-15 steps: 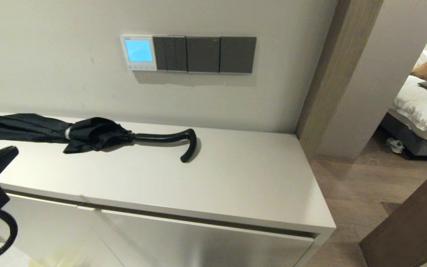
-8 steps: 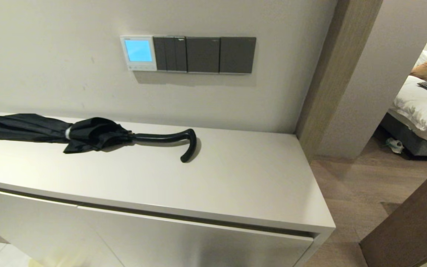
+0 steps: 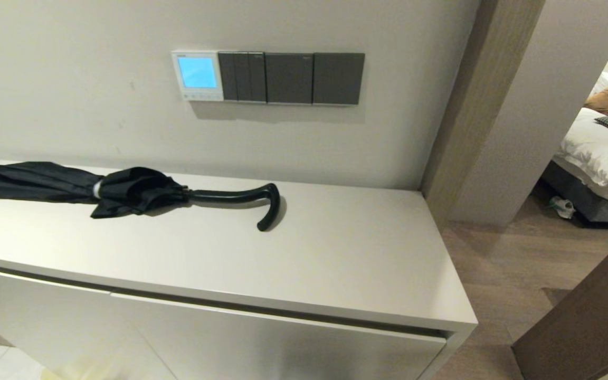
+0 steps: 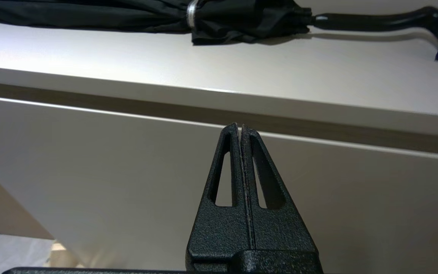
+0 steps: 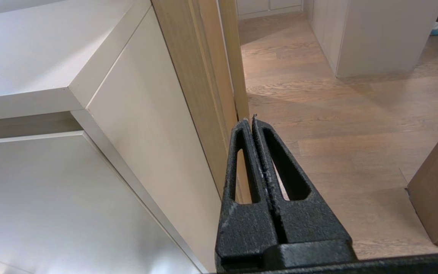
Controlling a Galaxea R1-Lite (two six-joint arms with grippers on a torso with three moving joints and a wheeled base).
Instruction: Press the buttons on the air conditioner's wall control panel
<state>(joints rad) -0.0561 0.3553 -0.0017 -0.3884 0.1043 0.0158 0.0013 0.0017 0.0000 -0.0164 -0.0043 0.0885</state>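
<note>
White thermostat [image 3: 197,75] with blue screen on wall above table's [image 3: 335,274] far edge, leftmost of plate row; grey switch plates [image 3: 291,77] touch its right side. Buttons [image 3: 201,96] on strip under screen.

Good press, my judgement: lift clear over folded black umbrella [image 3: 72,187] near far-left corner, meet one button square-on with pinched tip, avoid rockers.

My left tool [image 4: 240,129] low before table's front edge, fingers pressed together, empty. My right tool [image 5: 250,122] low off right corner, likewise pinched, empty.

A home or hotel entryway is showing here. A bed [image 3: 599,153] is lying beyond the doorway. An umbrella [image 3: 119,192] is resting near the desk's [image 3: 335,264] back-left edge.
</note>
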